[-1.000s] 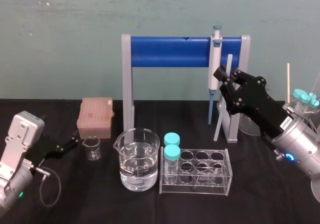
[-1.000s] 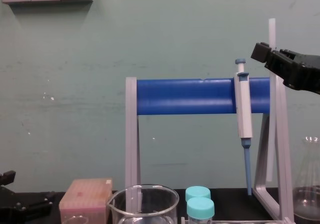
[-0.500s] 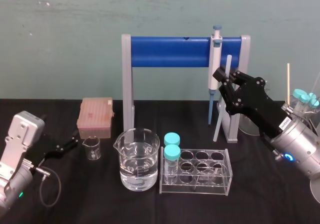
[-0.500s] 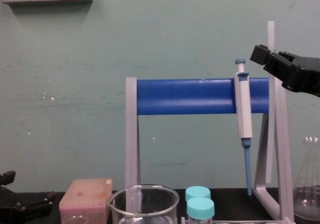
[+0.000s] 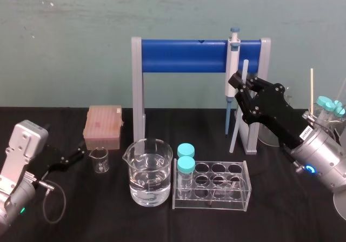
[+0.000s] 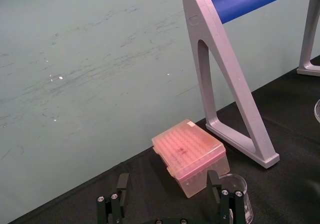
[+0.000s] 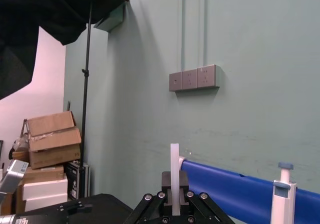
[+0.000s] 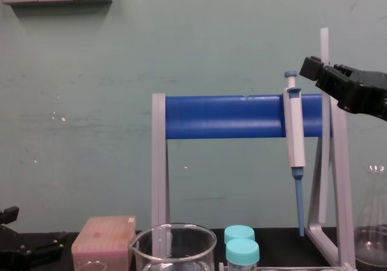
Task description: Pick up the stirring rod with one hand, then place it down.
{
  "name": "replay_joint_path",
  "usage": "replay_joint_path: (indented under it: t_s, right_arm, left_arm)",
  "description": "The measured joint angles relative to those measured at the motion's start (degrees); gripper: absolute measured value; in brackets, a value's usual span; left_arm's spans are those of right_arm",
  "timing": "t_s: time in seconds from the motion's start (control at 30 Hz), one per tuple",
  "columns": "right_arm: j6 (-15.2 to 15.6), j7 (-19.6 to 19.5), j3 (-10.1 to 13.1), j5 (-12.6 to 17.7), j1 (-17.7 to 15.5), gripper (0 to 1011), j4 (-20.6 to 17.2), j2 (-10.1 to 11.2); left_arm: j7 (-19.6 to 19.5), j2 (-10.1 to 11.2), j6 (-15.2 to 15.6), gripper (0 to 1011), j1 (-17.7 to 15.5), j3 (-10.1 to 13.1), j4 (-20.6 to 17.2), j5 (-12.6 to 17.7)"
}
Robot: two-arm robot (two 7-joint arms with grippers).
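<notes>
The stirring rod (image 5: 234, 129) is a thin whitish stick held nearly upright, just in front of the stand's right leg and beside the pipette (image 5: 232, 64). My right gripper (image 5: 238, 85) is shut on the stirring rod's upper part, and its lower end hangs close above the black table. In the chest view the stirring rod (image 8: 324, 162) rises above the right gripper (image 8: 314, 69). The right wrist view shows the stirring rod (image 7: 174, 160) standing up out of the pinched jaws. My left gripper (image 5: 74, 156) rests at the table's left, open and empty (image 6: 169, 204).
A grey stand with a blue bar (image 5: 184, 56) holds the pipette. In front of it are a beaker of water (image 5: 148, 172) and a clear tube rack (image 5: 216, 183) with two teal-capped tubes. A pink tip box (image 5: 102, 126) and a small beaker (image 5: 99, 159) sit left. Flasks stand far right.
My right gripper has sunk slightly and shifted a little left, carrying the stirring rod with it. The left arm has stayed still.
</notes>
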Motion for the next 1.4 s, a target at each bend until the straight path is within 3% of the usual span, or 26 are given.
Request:
replay_joint_path:
  t_s: [0.53, 1.07, 1.4]
  right_arm:
    - [1.63, 0.81, -2.86, -1.55, 0.04, 70, 4.43, -0.27]
    - [0.71, 2.83, -5.70, -3.11, 3.55, 70, 11.51, -2.38]
    - [1.22, 2.52, -6.59, -4.27, 4.05, 70, 14.49, -3.21]
  left_arm:
    - [0.00, 0.00, 0.00, 1000, 0.00, 0.00, 0.00, 0.00]
    - [0.00, 0.00, 0.00, 1000, 0.00, 0.00, 0.00, 0.00]
    - [0.00, 0.00, 0.00, 1000, 0.00, 0.00, 0.00, 0.00]
